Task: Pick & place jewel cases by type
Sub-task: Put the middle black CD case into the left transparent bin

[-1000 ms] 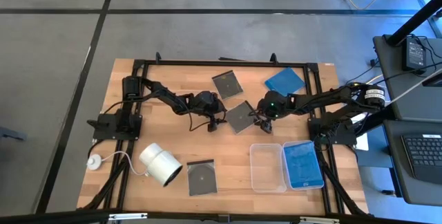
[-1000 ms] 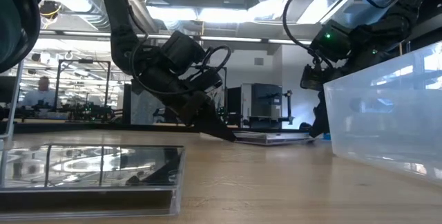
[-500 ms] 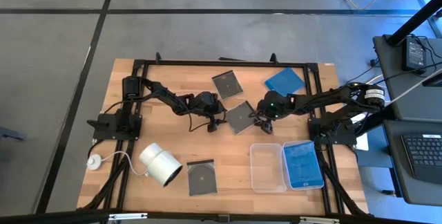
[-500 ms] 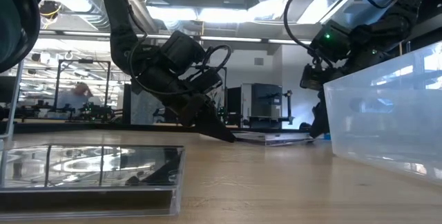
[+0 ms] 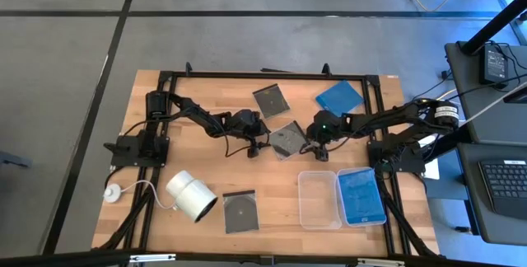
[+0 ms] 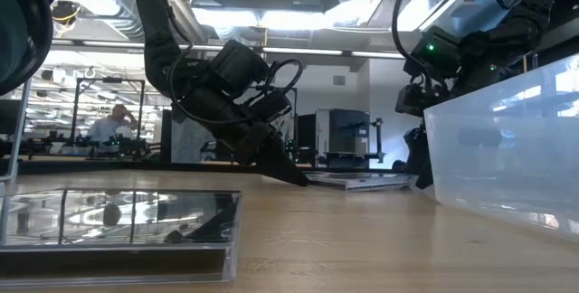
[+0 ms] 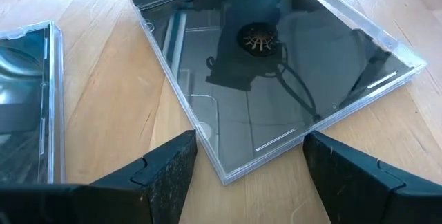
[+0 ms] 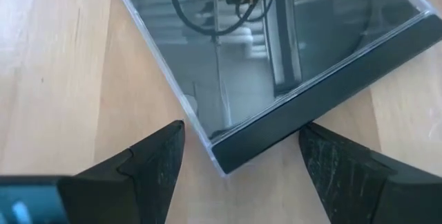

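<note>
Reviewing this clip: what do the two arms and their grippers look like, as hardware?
Both arms are dark, near black, built of slim jointed links on dark bases at the table's sides. Black cables loop along the left arm near its wrist. The right arm shows a small green light near its wrist. The left gripper and right gripper each have two matte black, wedge-shaped fingers with a slightly grainy surface. No markings are legible.
</note>
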`<move>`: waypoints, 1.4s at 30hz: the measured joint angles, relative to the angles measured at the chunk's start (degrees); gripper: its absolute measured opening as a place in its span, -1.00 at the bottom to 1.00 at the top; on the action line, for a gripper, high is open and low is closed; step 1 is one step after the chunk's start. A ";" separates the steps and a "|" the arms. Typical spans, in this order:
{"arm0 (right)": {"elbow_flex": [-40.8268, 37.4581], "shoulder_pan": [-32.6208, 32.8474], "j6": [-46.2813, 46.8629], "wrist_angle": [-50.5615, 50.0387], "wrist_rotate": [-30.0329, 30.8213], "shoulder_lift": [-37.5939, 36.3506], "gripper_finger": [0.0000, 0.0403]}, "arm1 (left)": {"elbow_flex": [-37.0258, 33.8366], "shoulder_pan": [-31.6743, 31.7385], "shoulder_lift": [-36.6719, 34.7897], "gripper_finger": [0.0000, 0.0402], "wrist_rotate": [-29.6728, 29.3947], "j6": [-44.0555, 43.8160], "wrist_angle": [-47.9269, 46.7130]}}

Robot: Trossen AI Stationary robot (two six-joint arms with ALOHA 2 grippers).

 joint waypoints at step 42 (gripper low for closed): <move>2.13 5.20 -3.58 0.65 -1.67 -6.01 0.42 | -0.06 0.91 0.07 0.32 0.34 2.78 0.40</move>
